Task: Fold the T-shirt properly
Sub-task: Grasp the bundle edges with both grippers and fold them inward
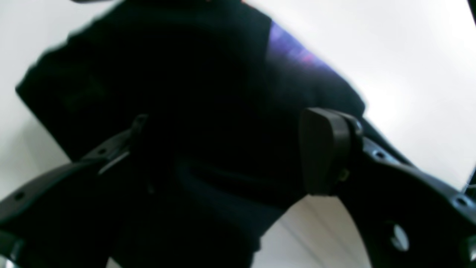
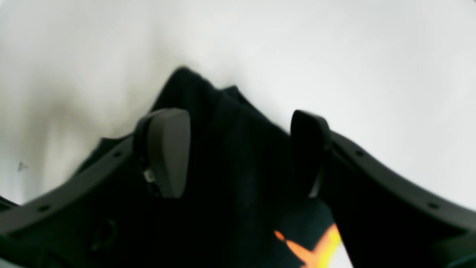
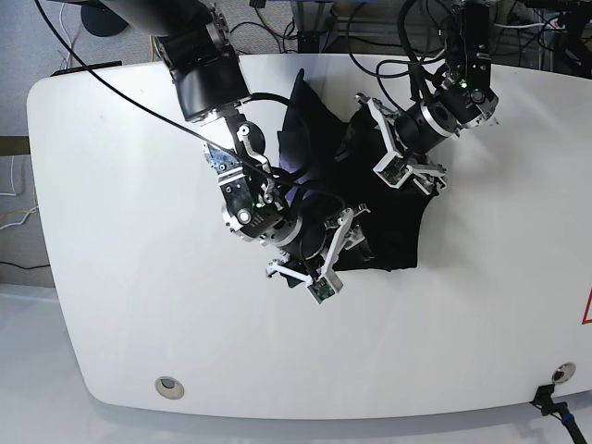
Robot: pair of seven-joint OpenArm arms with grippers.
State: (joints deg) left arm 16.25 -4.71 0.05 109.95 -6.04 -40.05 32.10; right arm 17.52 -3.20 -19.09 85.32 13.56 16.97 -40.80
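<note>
Both grippers are seen with jaws spread wide over the T-shirt [image 3: 388, 222], nothing pinched in either.

Right gripper [image 2: 238, 152]: pads are held well apart in the right wrist view, with a raised black fold of the shirt seen between them. Whether the pads touch the cloth cannot be told (view is blurred). An orange-and-yellow patch of the print [image 2: 316, 247] is seen at the lower edge, under the right-hand finger. In the base view this gripper [image 3: 335, 252] is placed at the shirt's near-left edge, arm coming in from the upper left.

Left gripper [image 1: 227, 152]: one pad [image 1: 323, 149] is clearly visible, the opposite finger is lost against dark fabric (low contrast). The gap between them is filled by black cloth below; contact cannot be confirmed. A strip of purple print [image 1: 290, 48] is seen on a fold further out. In the base view this gripper [image 3: 400, 157] is placed over the shirt's far-right part.

T-shirt location: bunched in a crumpled, uneven heap at the centre of the white table [image 3: 139, 305], between the two grippers, mostly black side up. One pointed flap is stood up toward the far edge of the table, between the two arms.

Cables [image 3: 314, 23] are seen beyond the table's far edge.
</note>
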